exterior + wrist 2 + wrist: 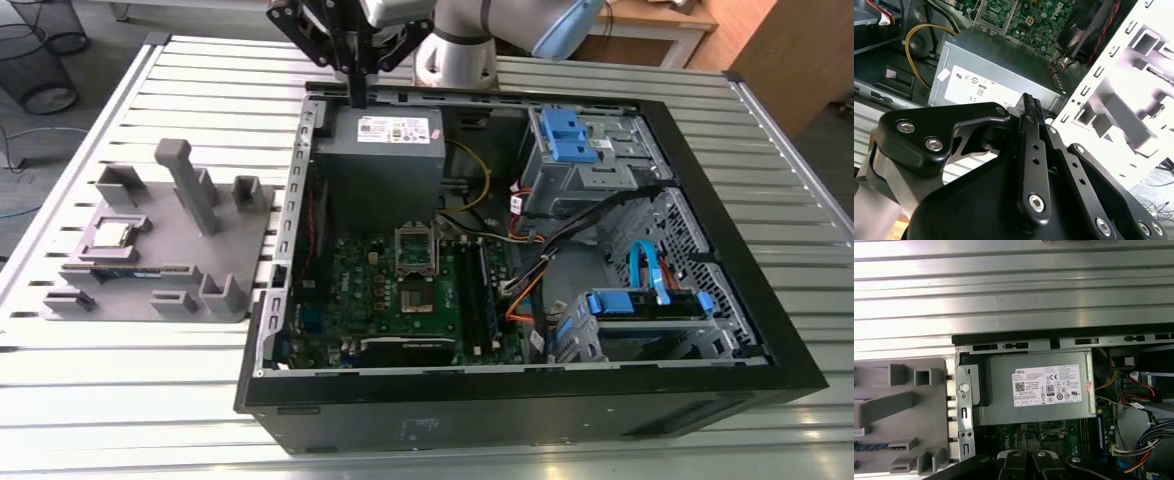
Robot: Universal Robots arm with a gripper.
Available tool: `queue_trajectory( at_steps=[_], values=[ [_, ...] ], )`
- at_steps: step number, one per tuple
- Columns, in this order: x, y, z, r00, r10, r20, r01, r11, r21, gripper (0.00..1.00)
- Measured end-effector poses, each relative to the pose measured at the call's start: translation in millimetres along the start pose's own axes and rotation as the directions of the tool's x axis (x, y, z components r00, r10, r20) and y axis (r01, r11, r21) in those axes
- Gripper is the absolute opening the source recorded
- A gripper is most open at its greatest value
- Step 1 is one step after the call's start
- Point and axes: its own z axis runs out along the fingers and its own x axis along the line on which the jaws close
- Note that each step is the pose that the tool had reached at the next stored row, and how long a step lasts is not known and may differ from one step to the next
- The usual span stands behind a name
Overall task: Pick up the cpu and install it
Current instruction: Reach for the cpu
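Nearest in the exterior view lies the black computer case [534, 410]; the dull silvery cpu [114, 234] sits in the grey block tray [227, 270] at the exterior view's left, well apart from the gripper [358, 98] pointing straight down over the case's far edge. In the second wrist view its ridged black fingers [1031, 107] are pressed together, empty, above the sheet-metal power supply [1004, 62]; the first wrist view adds the ribbed aluminium table [1014, 290].

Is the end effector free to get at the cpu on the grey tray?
Likely yes: the cpu lies uncovered on the grey tray outside the case, and the end effector hangs above the power supply, holding nothing. The tray's tall posts stand beside the cpu.
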Motion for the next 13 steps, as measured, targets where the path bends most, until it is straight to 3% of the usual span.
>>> queue_trajectory(
  at_steps=[13],
  values=[
    [22.6,-1.7,-0.7,1.0000,0.000,0.0002,0.000,1.0000,0.0000,0.11]
  ],
)
